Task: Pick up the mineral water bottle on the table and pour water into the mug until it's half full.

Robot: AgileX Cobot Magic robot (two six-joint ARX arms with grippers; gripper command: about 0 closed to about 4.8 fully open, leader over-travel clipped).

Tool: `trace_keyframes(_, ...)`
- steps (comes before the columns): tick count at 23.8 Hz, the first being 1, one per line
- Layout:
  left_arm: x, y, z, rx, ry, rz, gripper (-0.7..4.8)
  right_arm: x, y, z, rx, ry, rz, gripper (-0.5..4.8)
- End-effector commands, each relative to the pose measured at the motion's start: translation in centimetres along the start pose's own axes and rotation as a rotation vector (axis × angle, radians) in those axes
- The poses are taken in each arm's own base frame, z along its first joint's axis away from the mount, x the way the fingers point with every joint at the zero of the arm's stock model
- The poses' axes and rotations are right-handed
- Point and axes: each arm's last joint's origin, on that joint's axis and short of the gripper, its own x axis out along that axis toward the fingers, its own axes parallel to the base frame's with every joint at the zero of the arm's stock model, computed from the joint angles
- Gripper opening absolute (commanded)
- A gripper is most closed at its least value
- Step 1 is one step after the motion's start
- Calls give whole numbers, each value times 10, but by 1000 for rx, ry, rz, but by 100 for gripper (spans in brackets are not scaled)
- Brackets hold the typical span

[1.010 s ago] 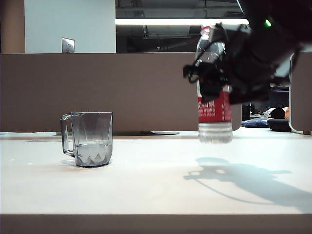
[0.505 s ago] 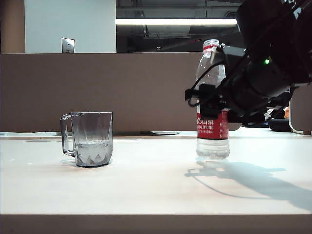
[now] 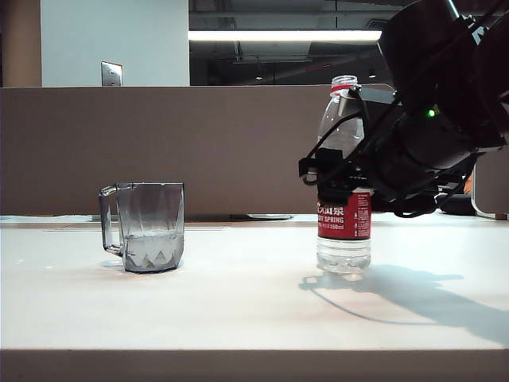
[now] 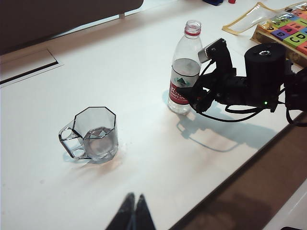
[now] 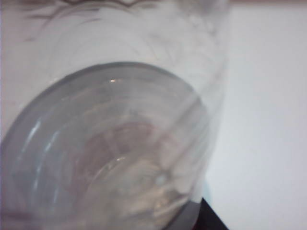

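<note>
Lowered from its raised position of a second ago, the mineral water bottle [image 3: 343,215] now stands upright with its base on the table [image 3: 238,302], right of centre in the exterior view. Right gripper [image 3: 338,177] remains around the bottle's mid-body just above the red label; whether its jaws press the plastic or have loosened cannot be told, and its own wrist camera shows the clear bottle wall [image 5: 110,143] filling most of the picture. Unmoved, the mug [image 3: 145,227] sits well apart at the bottle's nine o'clock, handle turned away from it, holding water [image 3: 151,247] in its lower part. Left gripper [image 4: 133,214] hovers near the table's front edge, fingertips together.
</note>
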Motion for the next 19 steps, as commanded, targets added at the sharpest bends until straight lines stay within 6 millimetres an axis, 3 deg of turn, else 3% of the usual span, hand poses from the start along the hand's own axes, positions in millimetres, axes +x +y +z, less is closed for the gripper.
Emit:
trace_keyframes(1,-1,0,1,1,-8,0,-5,-1,1,2,1,-2,1,316)
trace_keyframes(2,-1,0,1,1,-7,0,-5,-1,1,2,0,2,1,318)
trace_keyframes(5,-1,0,1,1,-6,0,-5,-2,1,1,-8,22,0,398)
trace_keyframes(16,-1,0,0,0,-3,0,-5,-25,-1,16,-22,76,42,402)
trace_keyframes(19,-1,0,1,1,-4,0,-5,-36,1,21,-30,106,86,432)
